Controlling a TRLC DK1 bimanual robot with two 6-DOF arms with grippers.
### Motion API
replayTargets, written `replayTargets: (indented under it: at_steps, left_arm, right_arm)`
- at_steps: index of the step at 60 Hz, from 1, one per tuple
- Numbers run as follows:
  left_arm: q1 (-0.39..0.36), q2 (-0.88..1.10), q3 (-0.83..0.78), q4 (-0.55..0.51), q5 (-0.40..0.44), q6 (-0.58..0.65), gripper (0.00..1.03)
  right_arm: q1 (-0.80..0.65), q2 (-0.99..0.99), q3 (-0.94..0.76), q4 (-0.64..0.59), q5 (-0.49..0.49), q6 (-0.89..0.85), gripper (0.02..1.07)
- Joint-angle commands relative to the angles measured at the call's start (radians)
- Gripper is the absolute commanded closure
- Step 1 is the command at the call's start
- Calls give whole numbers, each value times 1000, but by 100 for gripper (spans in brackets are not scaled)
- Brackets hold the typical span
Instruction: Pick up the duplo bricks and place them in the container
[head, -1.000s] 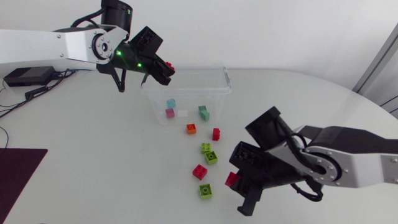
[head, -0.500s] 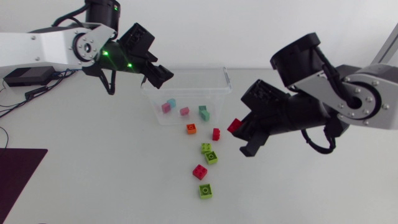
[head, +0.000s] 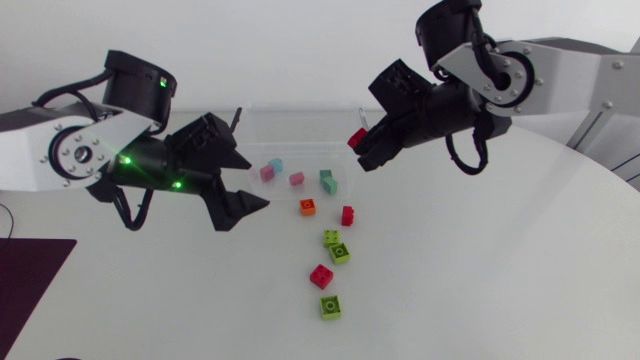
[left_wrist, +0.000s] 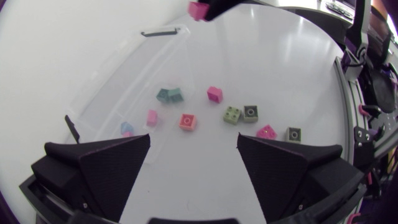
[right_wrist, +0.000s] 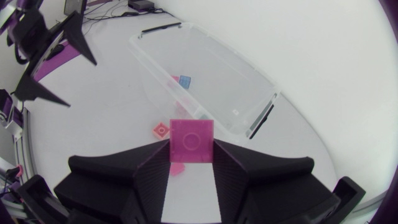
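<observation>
My right jaws, clamped on the red brick (head: 357, 137), have swung up to the container (head: 300, 112) rim, so release comes next; left jaws, withdrawn, gape empty.

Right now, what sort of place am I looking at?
Likely a robotics lab or test bench: two robot arms over a white table, the right hand holding a red brick near a clear container, toy bricks scattered beside it.

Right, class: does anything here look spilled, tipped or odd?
Nothing stands out. The container sits upright, loose bricks beside it await pickup, and the right end effector holds a red brick squarely.
</observation>
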Motion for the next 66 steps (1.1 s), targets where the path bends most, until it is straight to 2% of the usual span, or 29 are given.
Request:
replayTargets:
  at_steps: [1, 16, 29, 32, 35, 37, 42, 45, 52, 66]
  left_arm:
    - [-27, -27, -68, -10, 19, 55, 6]
    - [-114, -5, -158, 30, 20, 119, 5]
    - [-180, 128, -131, 93, 20, 208, 5]
    - [-190, 148, -118, 94, 20, 222, 5]
    - [-197, 170, -108, 96, 20, 227, 5]
    - [-203, 182, -98, 96, 20, 233, 5]
    - [-219, 202, -91, 96, 20, 257, 5]
    - [-233, 216, -82, 96, 20, 280, 5]
    - [-240, 268, -35, 82, 17, 325, 5]
    - [-266, 372, 72, -15, 19, 423, 6]
  right_arm:
    - [-7, 59, 59, 15, -5, 15, 92]
    - [-21, 208, 213, 38, -5, 18, 92]
    - [-30, 347, 364, 80, 22, 53, 91]
    - [-32, 381, 400, 80, 23, 59, 87]
    - [-32, 413, 438, 78, 34, 70, 76]
    - [-32, 432, 458, 73, 38, 70, 66]
    - [-30, 456, 492, 69, 52, 72, 29]
    - [-30, 453, 489, 70, 52, 72, 17]
    - [-38, 390, 421, 83, 54, 67, 15]
    - [-70, 150, 125, 175, 31, 35, 13]
